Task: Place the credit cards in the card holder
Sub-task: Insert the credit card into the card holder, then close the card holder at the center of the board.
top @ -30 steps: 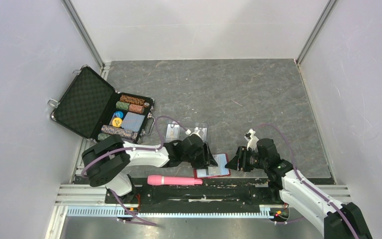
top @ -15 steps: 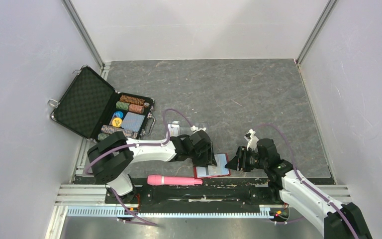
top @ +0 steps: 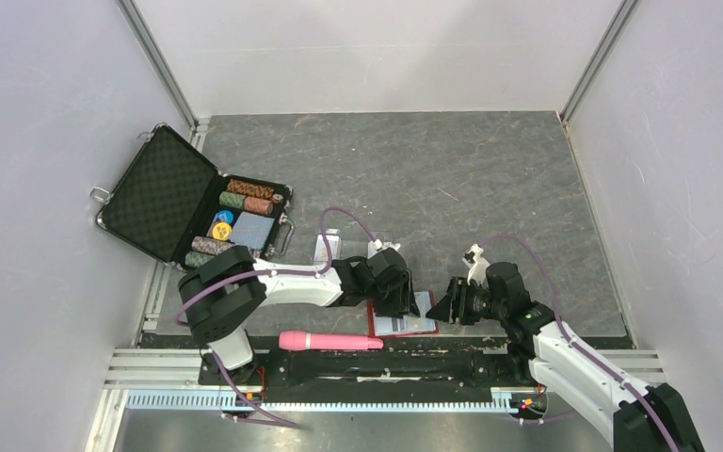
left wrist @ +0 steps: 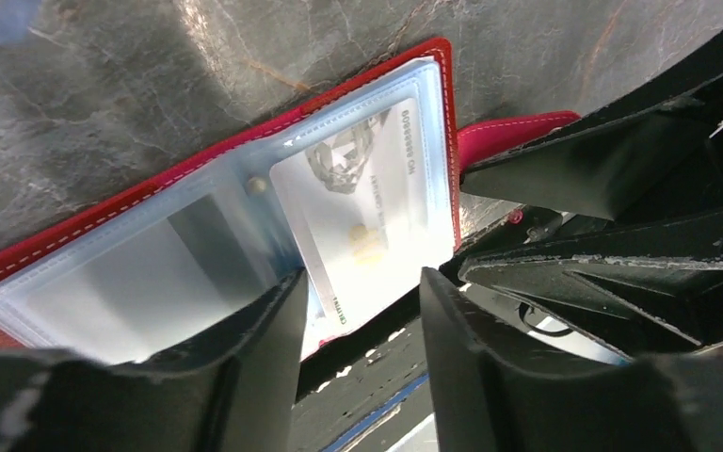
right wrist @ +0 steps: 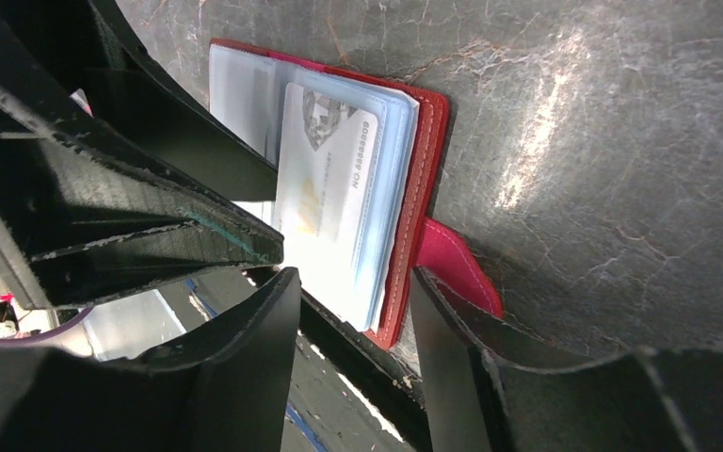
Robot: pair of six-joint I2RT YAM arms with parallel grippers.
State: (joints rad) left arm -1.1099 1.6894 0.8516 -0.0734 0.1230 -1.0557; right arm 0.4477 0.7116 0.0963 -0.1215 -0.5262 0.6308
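Observation:
The card holder (top: 405, 325), a red wallet, lies open at the table's near edge, pale blue pockets up. In the left wrist view a grey-blue credit card (left wrist: 362, 212) with a gold mark lies at the right-hand pocket of the card holder (left wrist: 151, 202); its near end sticks out past the pockets. My left gripper (left wrist: 362, 278) is open and empty, just above that card. My right gripper (right wrist: 353, 275) is open and empty, its fingers on either side of the near right corner of the card holder (right wrist: 419, 179). The snap tab (right wrist: 457, 268) lies by the right finger.
An open black chip briefcase (top: 198, 212) stands at the left. A clear plastic case (top: 326, 248) lies behind my left arm. A pink cylinder (top: 329, 340) lies on the black front rail (top: 471, 347), below and to the left of the wallet. Grey walls close in both sides.
My left gripper has moved slightly right, still over the wallet. The right arm and the wallet have not moved.

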